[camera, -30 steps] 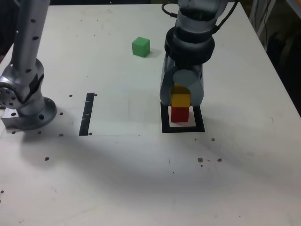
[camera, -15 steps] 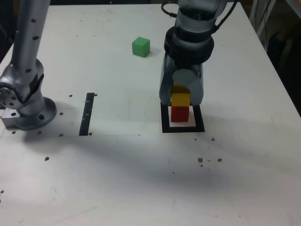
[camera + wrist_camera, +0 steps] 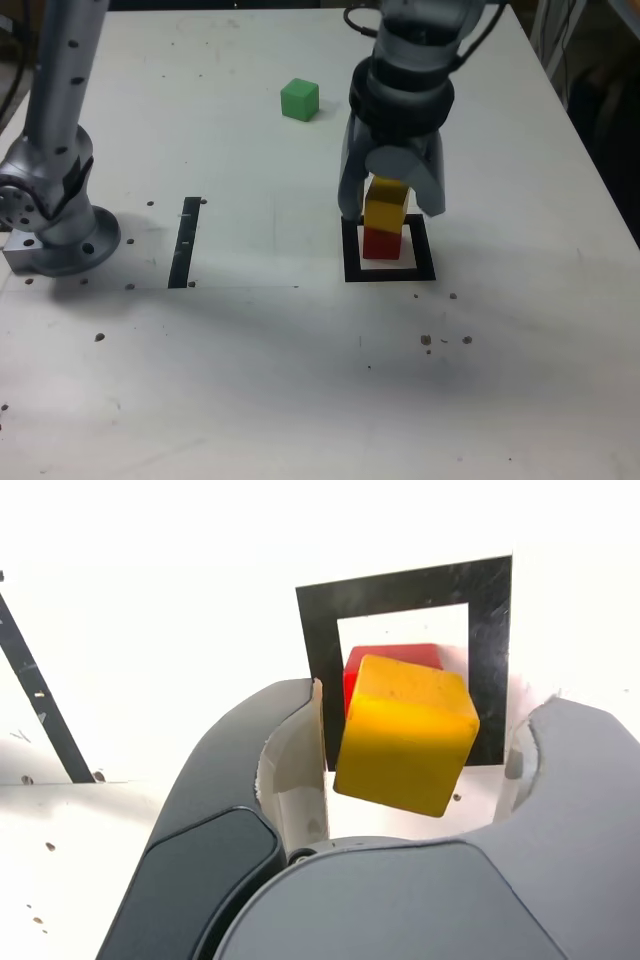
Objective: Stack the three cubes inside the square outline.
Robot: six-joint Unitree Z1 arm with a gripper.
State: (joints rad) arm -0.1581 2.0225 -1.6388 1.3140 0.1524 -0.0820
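At the far left of the exterior frame stands the arm base point(image 3: 55, 225), and just to its right a straight black strip point(image 3: 184, 242) lies on the white tabletop point(image 3: 250, 380). Further right, in the upper middle, the green cube point(image 3: 299, 99) sits alone, well apart from everything else. Right of centre is the outline point(image 3: 389, 271), with the red cube point(image 3: 381, 242) inside it and the yellow cube point(image 3: 385, 208) resting on top. The tool point(image 3: 391, 208) straddles the pair, its jaws spread wide and clear of the yellow cube on both sides, gripping nothing.

The wrist view shows the yellow cube point(image 3: 405, 733) twisted against the red cube point(image 3: 392, 662) and overhanging it. I reckon that is the risk: a jaw brushing it on the way up could knock it off, and a third cube set on a crooked base may topple.

Compared with a second ago, the jaws have opened and the tool sits slightly higher.
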